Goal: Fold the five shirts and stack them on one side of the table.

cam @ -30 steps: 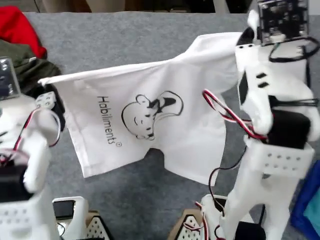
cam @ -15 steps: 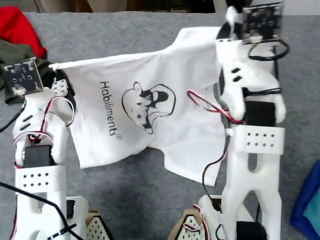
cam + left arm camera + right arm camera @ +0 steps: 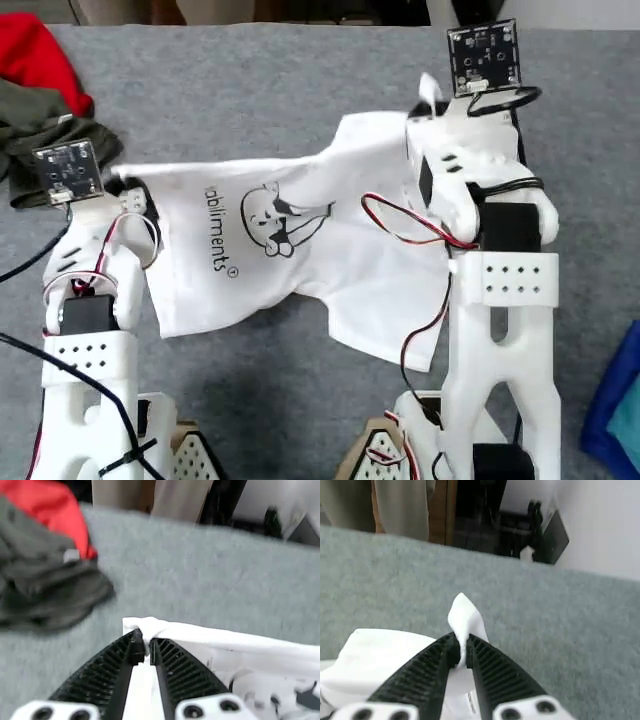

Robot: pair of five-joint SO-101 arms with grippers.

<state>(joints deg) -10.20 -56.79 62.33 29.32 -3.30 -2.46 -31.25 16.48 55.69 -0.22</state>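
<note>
A white shirt (image 3: 300, 250) with a black cartoon print hangs stretched between both arms over the grey table (image 3: 250, 90). My left gripper (image 3: 143, 646) is shut on one corner of the white shirt (image 3: 210, 642); in the high view it is at the shirt's left end (image 3: 125, 190). My right gripper (image 3: 460, 651) is shut on a pinched fold of the white shirt (image 3: 465, 615), at the shirt's right end (image 3: 425, 115) in the high view. The shirt's lower edge rests on the table.
A red shirt (image 3: 35, 55) and a dark green shirt (image 3: 45, 125) lie bunched at the back left corner, also the red shirt (image 3: 47, 510) and dark shirt (image 3: 45, 587) in the left wrist view. A blue shirt (image 3: 615, 410) lies at the right edge.
Both arms have lowered and drawn back toward the near side with the shirt, which now sags and folds more across its print. Both grippers stay shut on it.
</note>
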